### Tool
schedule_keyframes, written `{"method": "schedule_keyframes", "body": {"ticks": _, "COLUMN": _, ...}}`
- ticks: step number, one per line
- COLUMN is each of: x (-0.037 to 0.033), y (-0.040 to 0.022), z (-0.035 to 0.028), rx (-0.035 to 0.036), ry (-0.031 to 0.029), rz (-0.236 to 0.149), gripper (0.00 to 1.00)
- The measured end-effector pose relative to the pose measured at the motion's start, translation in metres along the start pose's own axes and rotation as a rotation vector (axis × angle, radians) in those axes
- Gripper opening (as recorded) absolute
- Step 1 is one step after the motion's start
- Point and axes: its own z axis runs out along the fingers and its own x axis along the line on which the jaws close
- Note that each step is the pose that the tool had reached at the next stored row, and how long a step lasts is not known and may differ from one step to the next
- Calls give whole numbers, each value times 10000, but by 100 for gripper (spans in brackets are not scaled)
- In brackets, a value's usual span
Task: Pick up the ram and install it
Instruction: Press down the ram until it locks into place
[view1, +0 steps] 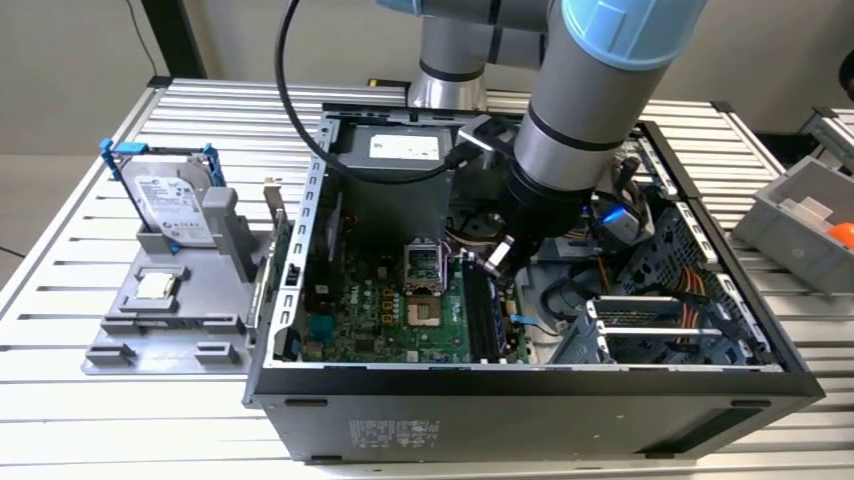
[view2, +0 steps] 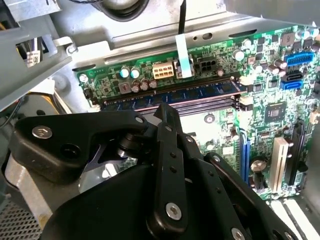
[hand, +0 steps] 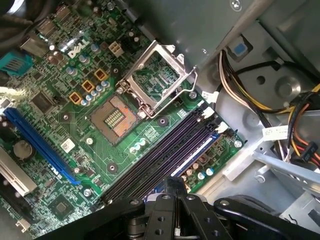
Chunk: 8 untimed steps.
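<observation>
The computer case (view1: 534, 400) lies open on the table (view1: 80, 400), with the motherboard (view1: 387, 310) on its floor. The processor socket (view1: 420, 268) sits mid-board; the memory slots (view1: 483, 310) run just beside it, toward the exterior view's right. In the second wrist view the ram (view2: 170, 95) stands in the outermost slot, nearest the case's drive cage (view1: 654, 325). The hand (view1: 501, 258) hangs above those slots. Left of the case, a parts tray (view1: 167, 320) holds a hard drive (view1: 174, 205) upright behind a small chip (view1: 156, 287).

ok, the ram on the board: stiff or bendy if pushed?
The ram, a thin stick on edge on the motherboard, is probably stiff lengthwise but may flex sideways. Bare chips suggest it's fragile; likely light.
</observation>
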Motion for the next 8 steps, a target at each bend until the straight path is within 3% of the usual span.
{"method": "schedule_keyframes", "body": {"ticks": 8, "x": -9, "y": 3, "z": 0, "rx": 4, "ry": 37, "rz": -690, "gripper": 0}}
